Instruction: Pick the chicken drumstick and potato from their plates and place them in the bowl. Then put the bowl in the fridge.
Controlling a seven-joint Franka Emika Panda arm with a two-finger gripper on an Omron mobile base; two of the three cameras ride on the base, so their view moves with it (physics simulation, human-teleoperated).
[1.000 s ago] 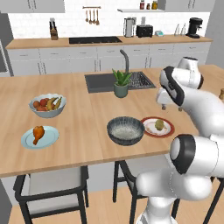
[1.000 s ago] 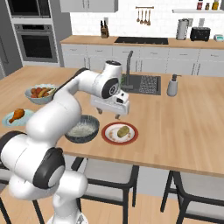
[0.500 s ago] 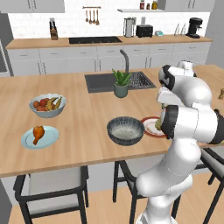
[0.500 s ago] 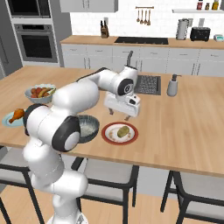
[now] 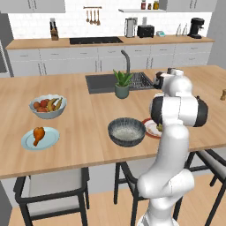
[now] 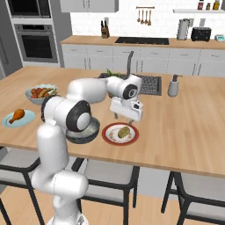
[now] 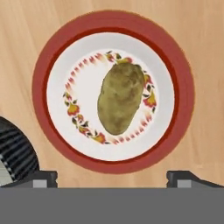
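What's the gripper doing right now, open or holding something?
Gripper: open, holding nothing, poised above the potato on the red-rimmed plate.

Tan potato (image 7: 120,98) on red-rimmed white plate (image 7: 52,94) (floral ring), dark grey bowl (image 5: 127,131)

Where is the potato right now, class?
The potato lies on the red-rimmed plate on the wooden counter, just right of the dark grey bowl in the right base view, with the open gripper above it.
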